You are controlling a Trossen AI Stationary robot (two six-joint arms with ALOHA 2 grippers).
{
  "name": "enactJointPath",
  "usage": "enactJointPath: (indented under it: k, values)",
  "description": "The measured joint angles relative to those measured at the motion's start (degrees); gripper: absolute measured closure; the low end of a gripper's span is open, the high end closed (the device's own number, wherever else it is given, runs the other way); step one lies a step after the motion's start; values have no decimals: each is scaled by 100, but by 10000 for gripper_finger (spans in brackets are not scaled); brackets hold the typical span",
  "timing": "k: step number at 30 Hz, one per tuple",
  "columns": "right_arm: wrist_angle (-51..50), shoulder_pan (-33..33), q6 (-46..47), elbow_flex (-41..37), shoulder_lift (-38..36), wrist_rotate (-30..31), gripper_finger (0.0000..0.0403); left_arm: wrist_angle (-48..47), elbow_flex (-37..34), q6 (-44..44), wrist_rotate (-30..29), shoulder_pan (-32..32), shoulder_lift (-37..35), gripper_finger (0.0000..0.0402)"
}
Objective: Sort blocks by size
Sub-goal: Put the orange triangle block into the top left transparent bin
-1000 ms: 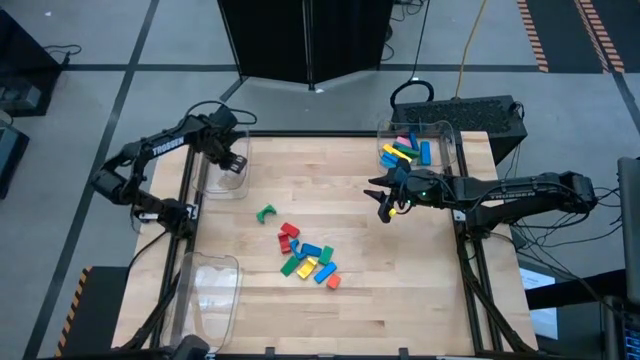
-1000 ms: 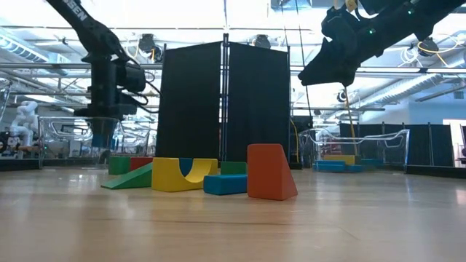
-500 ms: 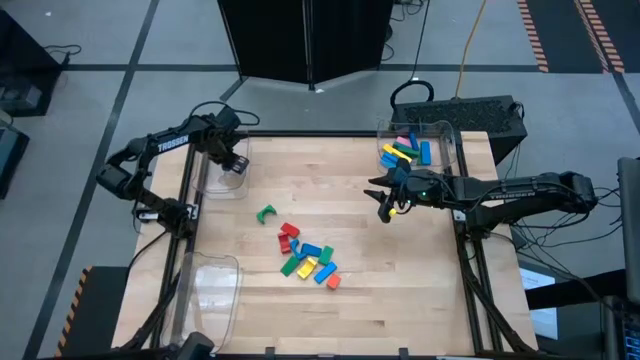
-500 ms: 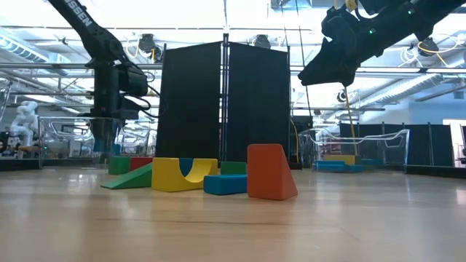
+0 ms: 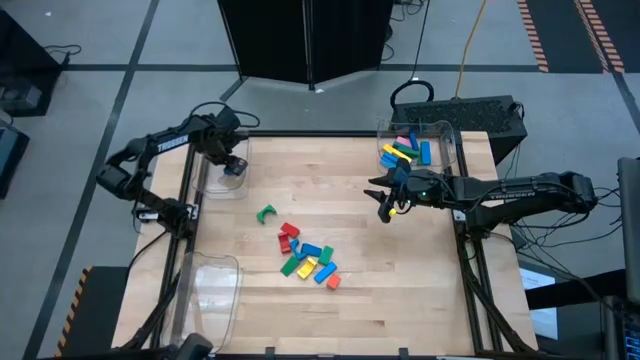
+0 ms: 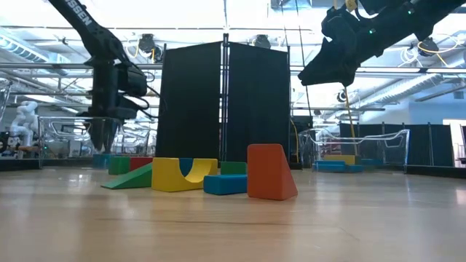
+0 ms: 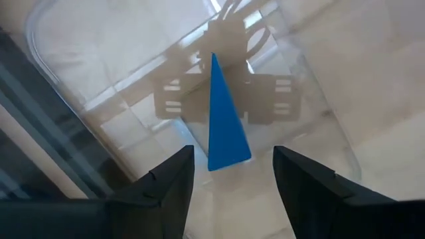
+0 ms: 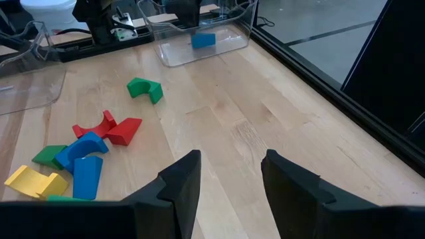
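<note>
blocks are what we are sorting, and going left to right, we are holding our left gripper (image 5: 233,163) over the clear bin (image 5: 210,185) at ten o'clock on the table (image 5: 420,270), fingers parted and holding nothing, with a blue wedge (image 7: 222,126) lying on the bin floor just below them. at the table's middle we are leaving a pile of blocks (image 5: 308,256) unsorted, with a green arch (image 5: 266,213) just apart at its eleven o'clock. our right gripper (image 5: 384,203) is hovering at three o'clock, fingers wide and empty. the far bin (image 5: 455,150) at one o'clock is holding several blocks. we judge roughly half is left.
</note>
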Motion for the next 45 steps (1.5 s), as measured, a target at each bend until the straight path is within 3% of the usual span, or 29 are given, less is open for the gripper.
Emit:
enactJointPath:
  k: [13,24,36,45]
  values:
    - [6,0,4,0,0,0,250,-393,23,129,0,-203,-1344,195]
    - [131,-2,68,0,0,0,250,-451,96,346,303,-1377,-2588,195]
    - [170,49,131,0,0,-19,250,712,94,-782,535,-3212,-2617,195]
    - [169,111,109,0,0,-23,250,922,92,-1129,215,-4353,-2147,195]
